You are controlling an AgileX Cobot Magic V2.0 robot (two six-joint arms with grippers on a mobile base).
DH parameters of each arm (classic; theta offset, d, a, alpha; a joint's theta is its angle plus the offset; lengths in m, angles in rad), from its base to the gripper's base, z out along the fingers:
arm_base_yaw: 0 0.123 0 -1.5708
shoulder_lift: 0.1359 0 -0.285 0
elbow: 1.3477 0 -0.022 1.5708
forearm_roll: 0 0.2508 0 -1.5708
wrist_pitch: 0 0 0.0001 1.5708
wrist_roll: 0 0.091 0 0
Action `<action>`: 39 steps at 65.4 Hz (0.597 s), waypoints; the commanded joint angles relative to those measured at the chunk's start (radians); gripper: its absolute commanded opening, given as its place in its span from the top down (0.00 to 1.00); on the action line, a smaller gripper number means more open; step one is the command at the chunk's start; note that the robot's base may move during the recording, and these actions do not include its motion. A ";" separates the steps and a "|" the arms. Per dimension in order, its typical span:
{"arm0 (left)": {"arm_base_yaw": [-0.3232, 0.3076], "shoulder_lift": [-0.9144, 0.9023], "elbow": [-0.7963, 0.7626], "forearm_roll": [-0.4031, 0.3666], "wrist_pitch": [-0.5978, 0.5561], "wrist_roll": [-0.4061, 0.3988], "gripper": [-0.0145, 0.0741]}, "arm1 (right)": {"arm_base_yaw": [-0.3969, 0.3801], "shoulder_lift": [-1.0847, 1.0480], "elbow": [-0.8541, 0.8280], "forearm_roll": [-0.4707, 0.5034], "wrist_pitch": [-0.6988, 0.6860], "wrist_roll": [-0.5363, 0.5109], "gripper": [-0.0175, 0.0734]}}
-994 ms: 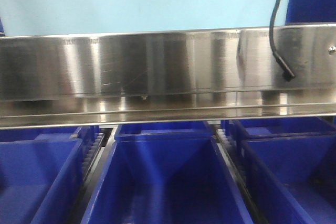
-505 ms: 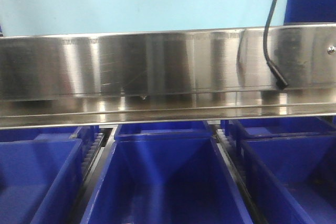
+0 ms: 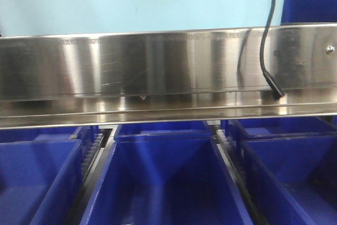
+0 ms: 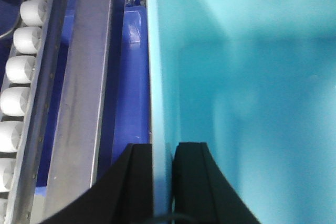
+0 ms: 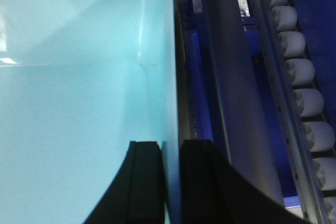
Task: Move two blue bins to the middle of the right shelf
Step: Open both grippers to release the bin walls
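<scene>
The carry looks to be the step in hand. The left gripper (image 4: 162, 148) is clenched on the left side wall of the pale aqua bin (image 4: 252, 77), one black finger on each face of the wall at the bottom centre of its wrist view. The right gripper (image 5: 169, 146) pinches the opposite wall the same way. In the front view the bin fills the upper part of the frame, above the stainless shelf rail (image 3: 158, 67). Royal-blue bins (image 3: 163, 183) sit side by side below the rail. Whether a second aqua bin is nested inside cannot be told. White rollers (image 4: 16, 66) run along the outer edge of each wrist view. Next, both arms probably need to move level and together so the bin clears the rail and the black cable (image 3: 268, 40) at upper right. No brand, label or writing is readable anywhere.
</scene>
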 commanded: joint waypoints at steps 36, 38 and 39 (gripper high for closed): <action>-0.018 0.032 0.013 -0.076 -0.026 0.000 0.85 | 0.019 -0.004 0.016 0.094 -0.069 0.005 0.75; -0.018 0.032 0.013 -0.076 -0.026 0.000 0.80 | 0.019 -0.004 0.016 0.094 -0.069 0.005 0.69; -0.018 0.032 0.013 -0.076 -0.026 0.000 0.77 | 0.019 -0.004 0.016 0.094 -0.069 0.005 0.67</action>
